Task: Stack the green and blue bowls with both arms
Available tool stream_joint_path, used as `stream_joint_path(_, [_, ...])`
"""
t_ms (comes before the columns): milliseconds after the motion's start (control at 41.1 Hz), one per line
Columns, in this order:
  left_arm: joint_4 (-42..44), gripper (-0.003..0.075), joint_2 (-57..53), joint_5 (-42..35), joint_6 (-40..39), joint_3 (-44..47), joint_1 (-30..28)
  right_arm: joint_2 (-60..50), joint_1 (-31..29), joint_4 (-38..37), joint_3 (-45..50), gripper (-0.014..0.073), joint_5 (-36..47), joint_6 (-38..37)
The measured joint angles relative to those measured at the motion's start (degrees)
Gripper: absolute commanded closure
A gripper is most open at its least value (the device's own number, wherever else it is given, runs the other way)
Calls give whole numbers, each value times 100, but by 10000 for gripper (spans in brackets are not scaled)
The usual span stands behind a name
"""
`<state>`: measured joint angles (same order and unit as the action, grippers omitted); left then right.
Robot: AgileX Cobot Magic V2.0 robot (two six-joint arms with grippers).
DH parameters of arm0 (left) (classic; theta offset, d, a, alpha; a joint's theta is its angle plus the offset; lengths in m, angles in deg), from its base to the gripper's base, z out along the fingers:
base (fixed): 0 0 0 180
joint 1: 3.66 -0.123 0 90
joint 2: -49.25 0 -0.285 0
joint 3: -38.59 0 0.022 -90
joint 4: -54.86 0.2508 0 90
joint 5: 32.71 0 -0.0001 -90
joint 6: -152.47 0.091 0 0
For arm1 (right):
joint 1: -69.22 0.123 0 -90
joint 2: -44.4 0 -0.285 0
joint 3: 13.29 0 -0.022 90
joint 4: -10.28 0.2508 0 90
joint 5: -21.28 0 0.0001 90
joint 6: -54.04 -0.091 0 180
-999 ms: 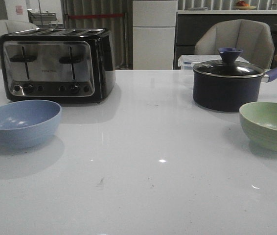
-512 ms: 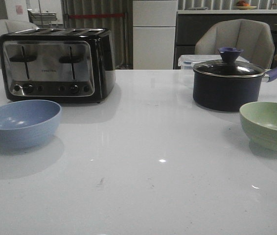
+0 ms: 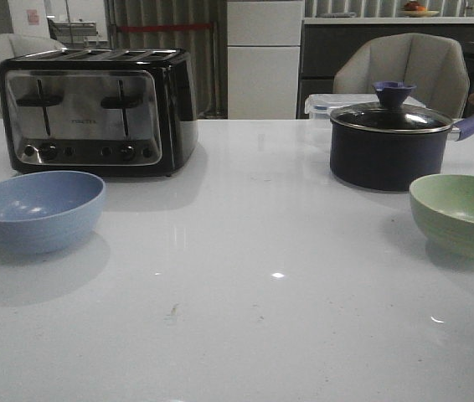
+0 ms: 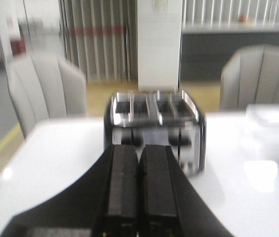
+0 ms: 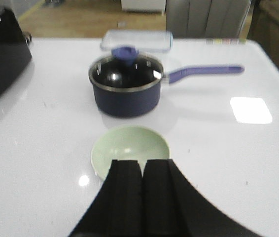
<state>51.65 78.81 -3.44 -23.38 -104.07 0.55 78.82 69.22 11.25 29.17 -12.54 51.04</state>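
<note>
The blue bowl (image 3: 38, 209) sits upright and empty on the white table at the left, in front of the toaster. The green bowl (image 3: 461, 213) sits upright at the right edge, in front of the saucepan; it also shows in the right wrist view (image 5: 129, 148). Neither gripper shows in the front view. My right gripper (image 5: 141, 165) is shut and empty, above the near rim of the green bowl. My left gripper (image 4: 139, 150) is shut and empty, high above the table and pointing at the toaster; the blue bowl is out of its view.
A black and chrome toaster (image 3: 99, 110) stands at the back left. A dark navy lidded saucepan (image 3: 392, 142) with a purple handle stands at the back right, a clear lidded box (image 3: 321, 104) behind it. Grey chairs stand beyond the table (image 3: 254, 276).
Nothing has visibly moved in the front view.
</note>
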Motion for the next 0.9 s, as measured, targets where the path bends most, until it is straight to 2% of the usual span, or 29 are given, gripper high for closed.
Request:
stream_joint_path(219, [0, 627, 867, 832, 0, 11, 0, 936, 0, 0, 0, 535, -575, 0])
stream_joint_path(390, [0, 626, 1359, 984, 0, 19, 0, 1521, 0, 0, 0, 533, -654, 0])
stream_joint_path(487, [0, 617, 1636, 984, 0, 19, 0, 1794, 0, -11, 0, 468, -642, 0])
stream_joint_path(585, [0, 519, 1848, 984, 0, 19, 0, 2030, 0, -97, 0, 281, -518, 0])
stream_joint_path(658, [0, 391, 1967, 970, 0, 19, 0, 2177, 0, -146, 0, 141, -394, 0])
stream_joint_path(706, [0, 307, 2024, 972, 0, 19, 0, 2270, 0, -181, 0, 83, -291, 0])
stream_joint_path(779, [0, 239, 2111, 951, 0, 19, 0, 2381, 0, -216, 0, 40, -154, 0])
stream_joint_path(901, [0, 235, 2170, 903, 0, 19, 0, 2544, 0, -230, 0, 39, 13, 0])
